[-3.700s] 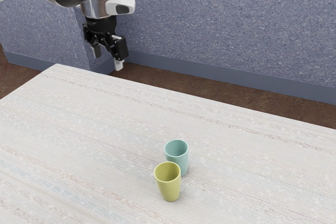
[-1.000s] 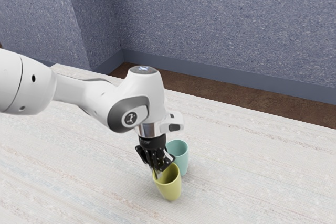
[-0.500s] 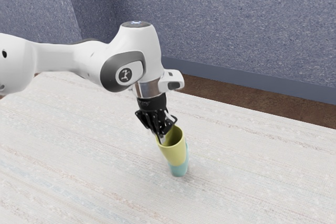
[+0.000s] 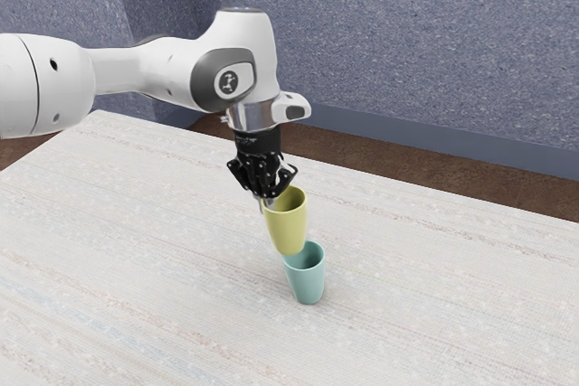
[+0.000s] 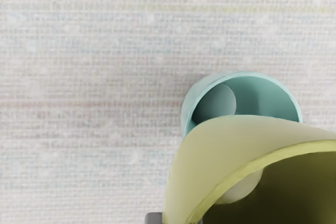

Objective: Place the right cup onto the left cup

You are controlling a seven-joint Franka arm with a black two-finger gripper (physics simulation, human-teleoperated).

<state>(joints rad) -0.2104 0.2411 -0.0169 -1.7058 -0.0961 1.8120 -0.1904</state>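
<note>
The fingers of the gripper [image 4: 265, 202] are drawn nearly together, with only the thickness of a cup wall between them, and the yellow cup [image 4: 288, 225] is pinched there by one side of its rim. It is held mouth up and clear of the tabletop [image 4: 136, 223], and is presumably the cup meant to be moved. Just below its base, the teal cup [image 4: 308, 284] stands upright on the tabletop, well in from the far edge and well away from the corner at the exterior view's upper left. The step in hand is judged to be the lining up over the teal mouth. The base should be centred before any lowering, since the hold is on one side only and a base caught on the teal rim could tip the lower cup. A slow, level descent is called for, with release only once the yellow cup is seated, and then a straight lift so that the rim is not dragged. In the wrist view the yellow cup is cut off at the lower edge and part of the teal rim is covered by it; whether the two cups touch cannot be told.
</note>
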